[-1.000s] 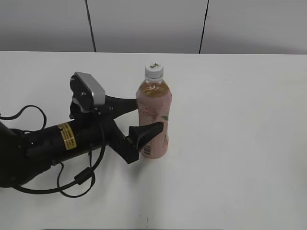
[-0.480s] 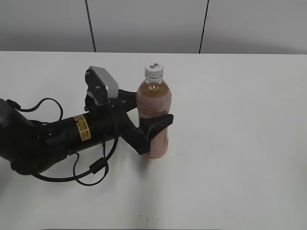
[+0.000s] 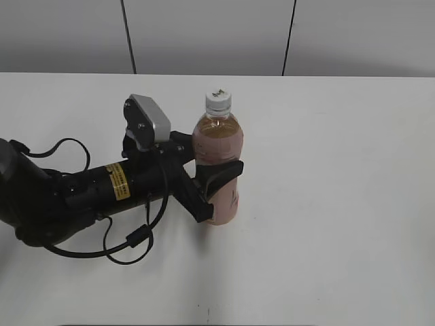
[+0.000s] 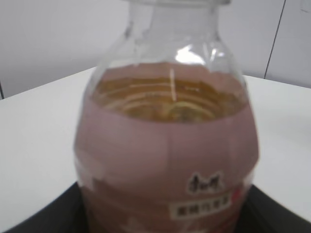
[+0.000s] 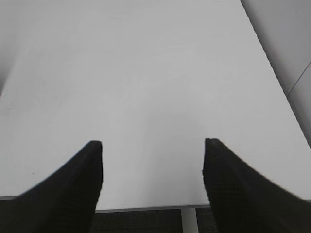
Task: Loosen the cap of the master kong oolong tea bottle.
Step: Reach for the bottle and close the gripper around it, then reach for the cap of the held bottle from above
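Master kong oolong tea bottle stands upright on the white worktop, set between the jaws of the left gripper. One dark finger crosses the front of the pink label at mid-height; the other runs behind the bottle and is mostly hidden. Both look pressed against the label, so the jaws read as clamped on the bottle body, below the shoulder.

The cap is white with a ribbed side and a small dark mark on top. It sits seated on the neck, well above the jaws, and nothing touches it.

Left wrist view: the bottle fills the frame, amber tea line showing just above the pink wrap, with dark gripper parts at both lower corners.

Left arm lies low along the worktop behind the jaws, cable looping beside it.

Right gripper: the two dark fingers stand wide apart with only bare worktop between and ahead of them. It does not appear in the exterior view.
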Available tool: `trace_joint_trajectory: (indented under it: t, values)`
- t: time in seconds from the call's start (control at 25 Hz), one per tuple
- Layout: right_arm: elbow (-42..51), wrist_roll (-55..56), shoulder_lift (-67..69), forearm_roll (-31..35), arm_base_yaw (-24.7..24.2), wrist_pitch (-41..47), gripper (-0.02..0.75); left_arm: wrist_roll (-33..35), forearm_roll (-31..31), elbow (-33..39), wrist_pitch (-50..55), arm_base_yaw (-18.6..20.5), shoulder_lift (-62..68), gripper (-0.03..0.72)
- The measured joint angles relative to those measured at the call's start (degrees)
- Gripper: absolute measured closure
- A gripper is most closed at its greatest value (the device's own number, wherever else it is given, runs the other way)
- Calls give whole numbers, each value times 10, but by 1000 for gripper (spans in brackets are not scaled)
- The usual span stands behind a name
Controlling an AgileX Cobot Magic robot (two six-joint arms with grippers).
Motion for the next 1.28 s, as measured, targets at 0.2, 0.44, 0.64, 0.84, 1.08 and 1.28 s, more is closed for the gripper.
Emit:
trace_joint_trajectory:
  t: [0.2,0.44,0.64,0.84,1.08,1.28]
  values:
    - [0,0,0,0,0,0,246,0,14,-1,4,0,-3,279]
    - [0,0,0,0,0,0,246,0,37,-1,63,0,-36,279]
    - [0,0,0,0,0,0,246,0,52,0,128,0,-78,279]
    - [0,0,0,8,0,0,246,0,62,0,150,0,-97,279]
    - [-8,-20,40,65,0,-16,272,-1,70,0,195,0,-101,279]
    - [-36,-81,219,157,0,-30,279,-2,71,0,224,0,-115,279]
